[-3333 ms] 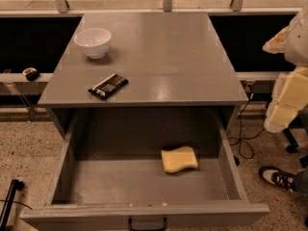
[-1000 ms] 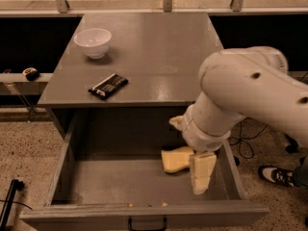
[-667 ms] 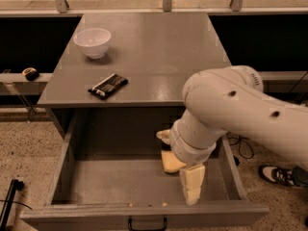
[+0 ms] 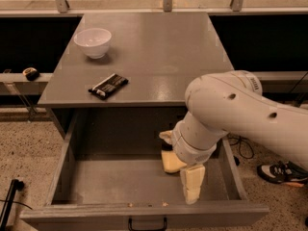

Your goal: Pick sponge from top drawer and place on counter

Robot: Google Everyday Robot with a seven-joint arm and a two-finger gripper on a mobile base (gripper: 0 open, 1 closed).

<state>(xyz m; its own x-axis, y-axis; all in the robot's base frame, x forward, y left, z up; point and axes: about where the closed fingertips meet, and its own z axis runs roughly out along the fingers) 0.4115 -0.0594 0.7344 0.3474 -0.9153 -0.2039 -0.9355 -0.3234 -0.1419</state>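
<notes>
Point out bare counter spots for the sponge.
The counter is bare from the white bowl and dark packet across to its right edge; its left side holds only those two. The gripper is down in the top drawer at the sponge, right side; the drawer's left floor is bare.

Pale-yellow sponge [image 4: 170, 162] lies in open top drawer [image 4: 66, 172], under claw [image 4: 182, 170].

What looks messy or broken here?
Nothing is spilled or broken. The bowl sits upright on the counter, and the dark bar lies slanted near its front edge. The gripper is down in the open top drawer at the sponge.
</notes>
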